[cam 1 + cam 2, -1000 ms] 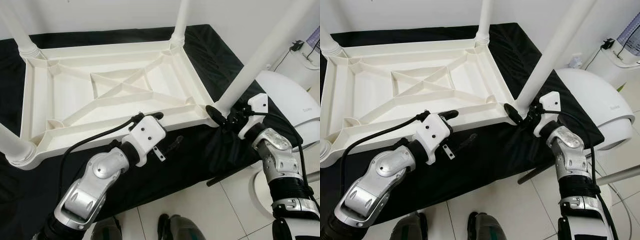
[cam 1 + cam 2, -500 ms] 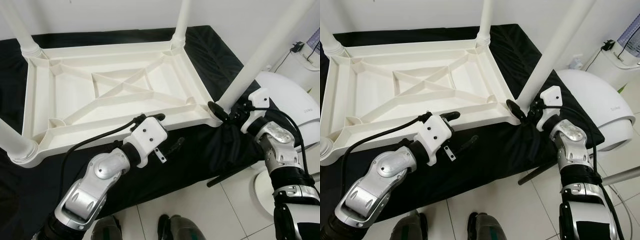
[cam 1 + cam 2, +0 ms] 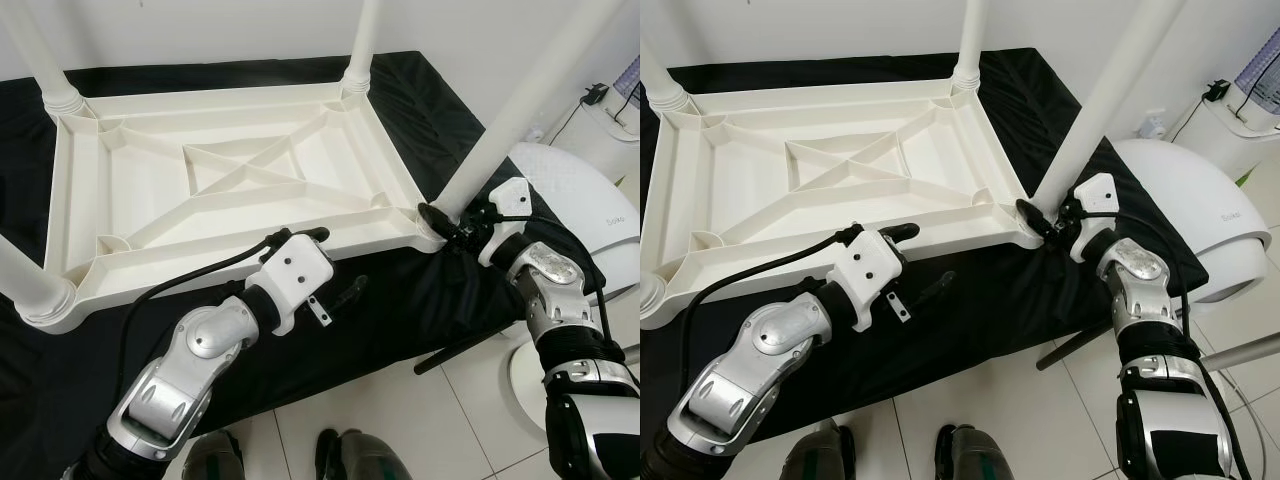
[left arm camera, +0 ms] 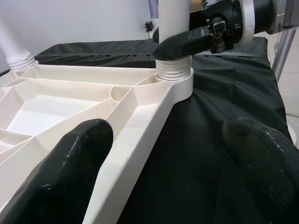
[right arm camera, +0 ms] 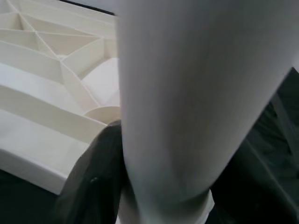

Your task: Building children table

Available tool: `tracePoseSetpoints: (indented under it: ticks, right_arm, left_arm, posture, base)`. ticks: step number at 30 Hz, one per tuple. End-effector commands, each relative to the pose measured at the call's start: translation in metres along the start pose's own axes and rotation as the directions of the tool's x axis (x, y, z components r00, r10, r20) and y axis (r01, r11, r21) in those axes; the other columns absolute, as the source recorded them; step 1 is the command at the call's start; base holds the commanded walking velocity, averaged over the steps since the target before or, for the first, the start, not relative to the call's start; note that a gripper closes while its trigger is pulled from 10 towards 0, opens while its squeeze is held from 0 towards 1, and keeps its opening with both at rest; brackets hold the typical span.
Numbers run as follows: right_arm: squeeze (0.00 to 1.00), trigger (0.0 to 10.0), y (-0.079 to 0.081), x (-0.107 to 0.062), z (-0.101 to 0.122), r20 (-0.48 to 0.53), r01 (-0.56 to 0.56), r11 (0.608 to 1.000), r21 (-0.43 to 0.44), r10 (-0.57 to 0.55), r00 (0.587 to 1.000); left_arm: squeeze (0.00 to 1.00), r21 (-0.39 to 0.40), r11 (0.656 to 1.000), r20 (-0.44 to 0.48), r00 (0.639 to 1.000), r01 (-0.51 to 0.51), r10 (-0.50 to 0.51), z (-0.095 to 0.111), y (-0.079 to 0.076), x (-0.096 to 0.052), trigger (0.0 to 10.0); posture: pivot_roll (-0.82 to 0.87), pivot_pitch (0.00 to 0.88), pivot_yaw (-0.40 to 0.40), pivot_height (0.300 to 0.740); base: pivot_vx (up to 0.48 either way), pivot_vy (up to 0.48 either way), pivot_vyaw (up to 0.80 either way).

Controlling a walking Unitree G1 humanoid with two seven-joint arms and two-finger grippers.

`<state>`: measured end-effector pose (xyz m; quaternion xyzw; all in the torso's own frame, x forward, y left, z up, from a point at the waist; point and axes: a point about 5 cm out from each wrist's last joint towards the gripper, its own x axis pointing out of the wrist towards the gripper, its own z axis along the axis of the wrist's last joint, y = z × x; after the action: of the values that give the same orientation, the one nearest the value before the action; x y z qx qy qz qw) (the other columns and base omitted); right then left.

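On the black cloth [image 3: 440, 300] covering the bench lies the white table top [image 3: 230, 190], underside up, its ribbed frame exposed. Four white legs stand in its corner sockets: two at the far edge, one at the near left corner, and one, the near right leg [image 3: 520, 110], at the near right corner close to the bench's right edge.

The right gripper [image 3: 447, 226] is clamped on the near right leg at its base, just above the threaded collar; in the left wrist view one black finger [image 4: 184, 41] wraps the front of the leg directly over the socket [image 4: 174, 74].

The left gripper [image 3: 335, 262] hovers at the table top's near edge with its fingers spread apart and grasping nothing: one finger [image 3: 305, 233] lies over the rim, the other [image 3: 350, 291] over the cloth.

A white domed appliance [image 3: 585, 205] stands on the floor beside the bench's right edge.
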<state>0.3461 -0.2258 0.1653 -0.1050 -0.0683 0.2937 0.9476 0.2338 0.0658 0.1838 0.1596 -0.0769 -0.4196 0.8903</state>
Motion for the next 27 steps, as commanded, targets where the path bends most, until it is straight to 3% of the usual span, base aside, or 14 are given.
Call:
tracePoseSetpoints:
  ticks: [1,2,3,7,8,9,15,22,27]
  right_arm:
    - [0.00,0.0,0.000,-0.004,-0.006,-0.030,0.000,1.000,0.002,0.000,1.000]
    - [0.00,0.0,-0.001,-0.004,-0.007,-0.030,0.005,1.000,-0.001,-0.005,1.000]
    - [0.00,1.9,0.000,-0.004,-0.007,-0.029,0.004,1.000,0.000,-0.004,1.000]
    - [0.00,1.9,0.000,-0.004,-0.007,-0.028,0.002,1.000,0.001,-0.002,1.000]
    - [0.00,3.0,0.000,-0.004,-0.007,-0.027,0.001,1.000,0.002,0.000,1.000]
    - [0.00,10.0,-0.001,-0.004,-0.008,-0.027,0.009,1.000,0.007,-0.008,1.000]
    - [0.00,10.0,-0.002,-0.005,-0.010,-0.029,0.028,0.999,0.018,-0.028,0.999]
    - [0.00,10.0,-0.008,-0.011,-0.021,-0.095,0.112,0.985,0.134,-0.100,0.990]
    - [0.00,10.0,-0.013,-0.009,-0.020,-0.114,0.138,0.977,0.163,-0.120,0.986]
  left_arm:
    - [0.00,-0.002,0.997,0.012,0.997,0.073,-0.073,0.003,-0.006,0.000,10.0]
    - [0.00,-0.003,0.997,0.012,0.997,0.072,-0.072,0.003,-0.006,0.000,10.0]
    - [0.00,-0.003,0.997,0.012,0.997,0.071,-0.071,0.004,-0.006,0.000,10.0]
    - [0.00,-0.004,0.997,0.012,0.997,0.071,-0.071,0.004,-0.006,0.000,10.0]
    - [0.00,-0.004,0.997,0.012,0.997,0.071,-0.071,0.004,-0.006,0.000,10.0]
    - [0.00,-0.005,0.998,0.012,0.998,0.069,-0.069,0.004,-0.006,0.000,10.0]
    - [0.00,-0.007,0.998,0.011,0.998,0.068,-0.068,0.004,-0.005,-0.001,10.0]
    - [0.00,-0.007,0.997,0.013,0.997,0.072,-0.072,0.005,-0.005,-0.001,10.0]
    - [0.00,-0.008,0.997,0.013,0.997,0.073,-0.073,0.005,-0.005,-0.001,10.0]
  posture:
    - [0.03,0.132,-0.063,0.740]
    - [0.03,0.132,-0.063,0.740]
    - [0.03,0.133,-0.064,0.740]
    - [0.03,0.133,-0.064,0.740]
    - [0.03,0.133,-0.064,0.740]
    - [0.02,0.138,-0.063,0.740]
    - [0.02,0.140,-0.060,0.740]
    - [0.02,0.146,-0.056,0.740]
    - [0.02,0.146,-0.056,0.740]
  base:
    - [0.000,0.000,0.00]
    - [0.000,0.000,0.00]
    - [0.000,0.000,0.00]
    - [0.000,0.000,0.00]
    - [0.000,0.000,0.00]
    - [0.000,0.000,0.00]
    - [0.000,0.000,0.00]
    - [0.000,0.000,0.00]
    - [0.000,0.000,0.00]
